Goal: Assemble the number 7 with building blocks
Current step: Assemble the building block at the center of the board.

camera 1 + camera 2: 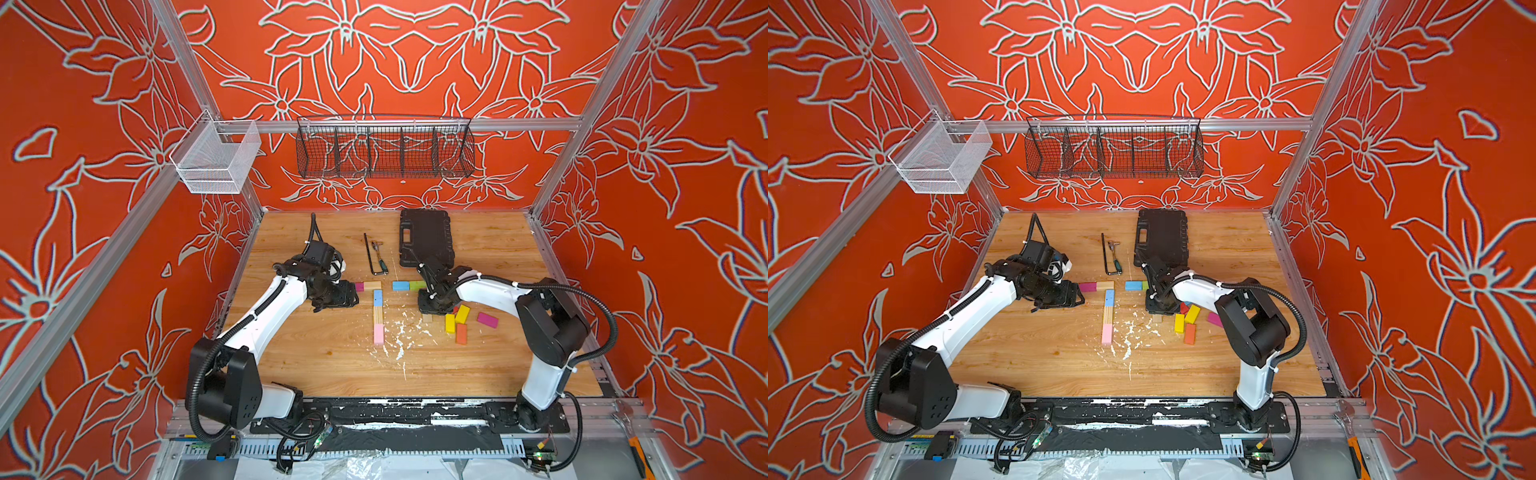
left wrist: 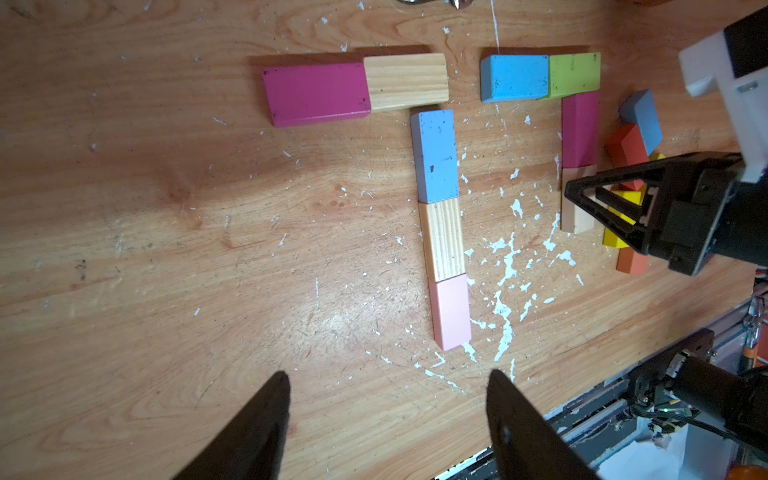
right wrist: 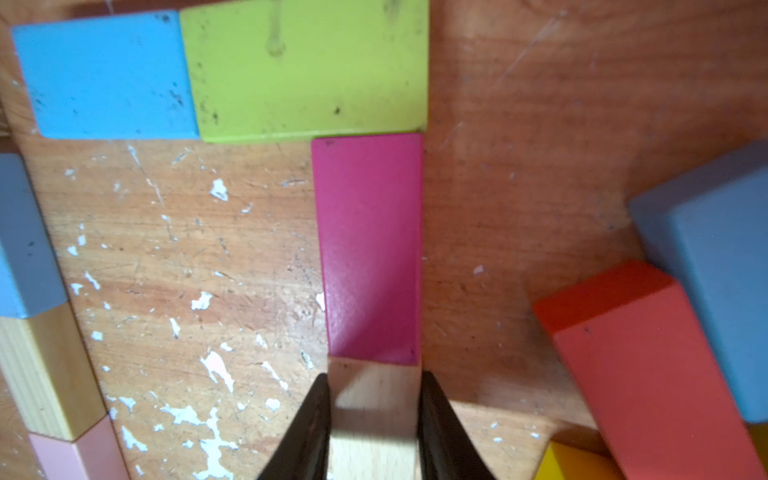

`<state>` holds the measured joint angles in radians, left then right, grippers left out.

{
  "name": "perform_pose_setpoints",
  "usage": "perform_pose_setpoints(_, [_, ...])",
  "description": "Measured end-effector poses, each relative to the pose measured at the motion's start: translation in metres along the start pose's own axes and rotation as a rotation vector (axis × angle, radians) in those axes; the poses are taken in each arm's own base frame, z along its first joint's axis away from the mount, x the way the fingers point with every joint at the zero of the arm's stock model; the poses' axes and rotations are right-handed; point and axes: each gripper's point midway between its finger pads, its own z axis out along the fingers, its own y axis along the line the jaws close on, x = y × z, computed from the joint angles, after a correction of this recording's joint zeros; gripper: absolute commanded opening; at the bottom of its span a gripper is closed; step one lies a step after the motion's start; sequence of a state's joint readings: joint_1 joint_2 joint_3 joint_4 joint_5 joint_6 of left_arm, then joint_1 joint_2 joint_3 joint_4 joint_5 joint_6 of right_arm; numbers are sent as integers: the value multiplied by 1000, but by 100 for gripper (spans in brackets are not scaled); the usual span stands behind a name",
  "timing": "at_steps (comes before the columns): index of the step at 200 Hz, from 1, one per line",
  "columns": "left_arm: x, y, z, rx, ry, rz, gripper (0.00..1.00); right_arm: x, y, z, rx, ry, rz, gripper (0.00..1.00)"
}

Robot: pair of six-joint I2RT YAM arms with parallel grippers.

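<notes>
First 7 (image 2: 434, 156) done mid-tabletop (image 2: 166, 249). Second 7 (image 2: 579, 108) beside it: blue block (image 2: 515, 78), green block (image 2: 575, 75) across, magenta block (image 2: 579, 137) down. Right gripper (image 3: 374, 378) clamps wood block (image 3: 374, 403), butted under magenta. Probably one block left. Left gripper (image 2: 388, 374) open, empty.

Blocks: magenta block (image 2: 316, 93), grain-striped wood block (image 2: 406, 81), blue block (image 2: 435, 156), pink block (image 2: 451, 311), sky-blue block (image 3: 106, 75), lime block (image 3: 307, 68), pale wood block (image 3: 374, 399). Walls (image 1: 415, 54) orange-red, grey-white flower outlines. Table (image 1: 332, 365) wood-grain, white flecks. Case (image 1: 426, 237) black.
</notes>
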<state>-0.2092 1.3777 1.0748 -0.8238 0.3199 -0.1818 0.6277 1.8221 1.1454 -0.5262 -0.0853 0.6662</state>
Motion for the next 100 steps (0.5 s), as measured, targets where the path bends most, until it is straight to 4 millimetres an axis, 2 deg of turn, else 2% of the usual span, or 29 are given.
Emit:
perform_pose_setpoints(74, [0, 0, 0, 0, 0, 0, 72, 0, 0, 0, 0, 0, 0, 33])
perform_pose_setpoints(100, [0, 0, 0, 0, 0, 0, 72, 0, 0, 0, 0, 0, -2, 40])
